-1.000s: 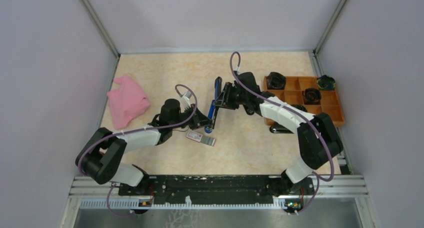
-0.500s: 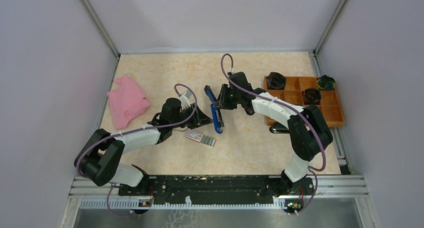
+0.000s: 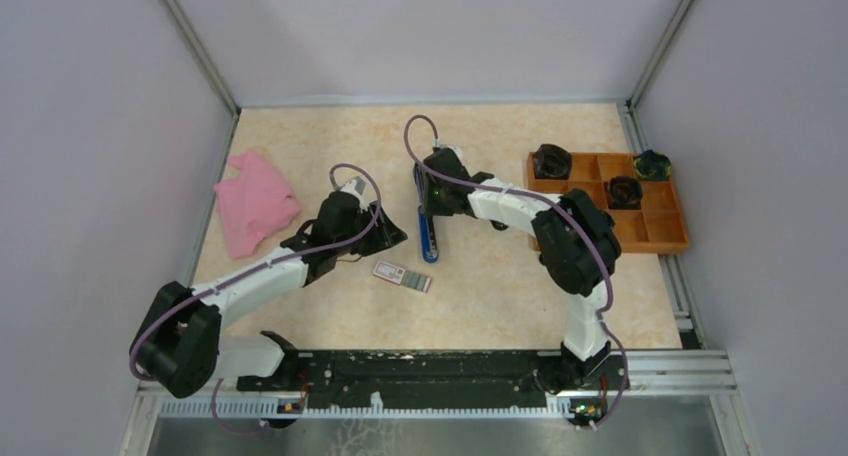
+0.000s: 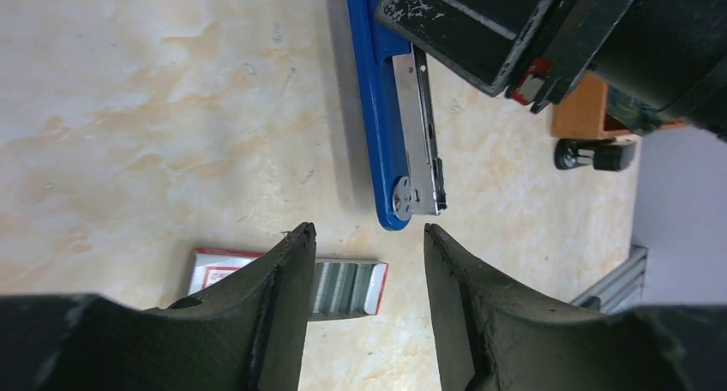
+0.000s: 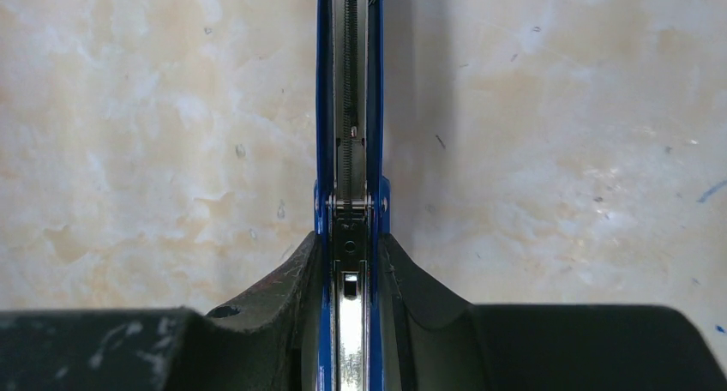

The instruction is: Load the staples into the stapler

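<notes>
Hovering low over the table [image 3: 320, 146] with the left gripper [image 4: 367, 235], parted to a middling gap and holding nothing. Looking down between the two dark fingers [image 4: 274, 305] onto the staples [image 4: 343, 286]: a small white box with red print, a grey metal strip showing at its open end, lying flat on the table. Lying just under and a little nearer than the fingertips, partly hidden behind the left finger; not possible to tell whether touched, though clearly not pinched.

Clamping the blue stapler [image 5: 347, 108] with the right gripper [image 5: 350, 254], closed narrow against both blue flanks near the hinge pin. Showing, from the right wrist, the open metal channel and its spring running away from the fingers. Resting with its near rounded end on the table just beyond the staples and slightly to their right, close but apart.

Farther out: a crumpled pink cloth [image 3: 255, 201] near the left wall, well away from both grippers, and an orange tray [image 3: 660, 238] with compartments at the right edge, dark objects in several of them.
</notes>
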### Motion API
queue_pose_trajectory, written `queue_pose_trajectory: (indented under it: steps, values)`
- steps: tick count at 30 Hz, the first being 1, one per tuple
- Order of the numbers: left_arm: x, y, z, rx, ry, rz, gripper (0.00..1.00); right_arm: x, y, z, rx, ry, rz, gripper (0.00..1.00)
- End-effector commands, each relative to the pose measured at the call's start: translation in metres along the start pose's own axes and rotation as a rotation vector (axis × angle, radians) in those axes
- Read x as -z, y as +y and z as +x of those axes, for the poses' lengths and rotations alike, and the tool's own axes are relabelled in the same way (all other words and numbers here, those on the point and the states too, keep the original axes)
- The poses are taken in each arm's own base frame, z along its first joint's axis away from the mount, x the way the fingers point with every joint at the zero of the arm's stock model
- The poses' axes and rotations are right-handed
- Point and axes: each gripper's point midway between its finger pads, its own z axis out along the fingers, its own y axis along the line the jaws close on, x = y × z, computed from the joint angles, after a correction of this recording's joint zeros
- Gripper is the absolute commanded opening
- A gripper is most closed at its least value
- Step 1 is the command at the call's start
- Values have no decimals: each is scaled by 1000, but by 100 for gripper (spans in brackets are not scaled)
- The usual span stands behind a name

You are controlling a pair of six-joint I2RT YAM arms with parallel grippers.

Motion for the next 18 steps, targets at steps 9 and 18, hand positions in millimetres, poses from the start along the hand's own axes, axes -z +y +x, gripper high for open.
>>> queue_pose_trajectory:
  steps: [9, 18]
  values:
    - [-1, 16, -13, -41, 12, -186, 63, -14, 66, -29, 24, -141, -105, 34]
    - [-20, 3, -11, -69, 45, -196, 76, 38, 14, -61, 44, -217, -86, 49]
